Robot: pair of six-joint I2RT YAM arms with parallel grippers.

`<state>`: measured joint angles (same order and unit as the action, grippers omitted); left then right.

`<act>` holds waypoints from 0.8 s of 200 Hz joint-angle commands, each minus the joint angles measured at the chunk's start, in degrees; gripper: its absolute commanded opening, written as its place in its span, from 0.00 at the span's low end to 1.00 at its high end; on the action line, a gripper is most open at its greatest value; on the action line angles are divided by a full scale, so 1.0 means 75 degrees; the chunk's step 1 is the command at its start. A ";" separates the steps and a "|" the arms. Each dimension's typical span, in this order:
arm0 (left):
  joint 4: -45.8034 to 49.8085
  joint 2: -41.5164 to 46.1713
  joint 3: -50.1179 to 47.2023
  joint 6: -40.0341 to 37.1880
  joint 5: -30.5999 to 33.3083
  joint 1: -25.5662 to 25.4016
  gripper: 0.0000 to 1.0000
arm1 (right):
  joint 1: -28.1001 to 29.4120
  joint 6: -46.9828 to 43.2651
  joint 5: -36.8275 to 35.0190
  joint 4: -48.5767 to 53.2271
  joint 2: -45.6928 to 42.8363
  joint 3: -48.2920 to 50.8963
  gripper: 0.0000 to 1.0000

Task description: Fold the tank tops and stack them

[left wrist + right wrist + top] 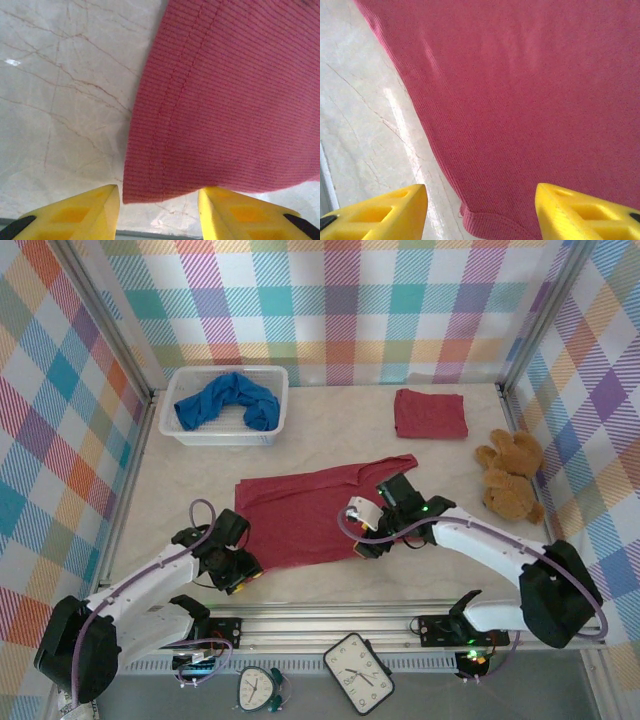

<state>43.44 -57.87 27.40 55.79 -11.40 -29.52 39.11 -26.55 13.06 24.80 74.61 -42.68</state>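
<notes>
- left fingers (90, 212) about half open, low over the counter (60, 100), either side of the near-left hem corner of the spread red tank top (225, 90), not closed on it
- left arm (150, 585) reaches forward-right, wrist tipped down
- blue tank top (225, 400) bunched in the basket (170, 425), far left
- spread red tank top flat mid-counter, long axis left-right, strap end far right
- right fingers (570, 210) half open over its near-right edge
- right arm (490, 540) reaches left
- folded red tank top (430, 412) far right
</notes>
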 commanded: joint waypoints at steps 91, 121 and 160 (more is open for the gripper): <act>-0.0110 -0.0810 0.0393 -0.0499 0.0754 -0.0060 0.08 | 0.0837 -0.0797 -0.1641 -0.0007 0.1107 0.0142 0.55; 0.0130 -0.0803 0.0539 -0.0652 0.0822 -0.0060 0.05 | 0.1138 -0.0724 -0.1977 -0.0042 0.1391 0.0148 0.51; 0.0553 -0.0836 0.0856 -0.0926 0.1006 -0.0060 0.01 | 0.1237 -0.0498 -0.2500 -0.0015 0.1364 0.0149 0.32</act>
<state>43.46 -63.94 31.00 51.18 -6.09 -29.52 48.03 -30.72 -2.66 23.70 85.58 -41.98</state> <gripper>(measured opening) 0.051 0.371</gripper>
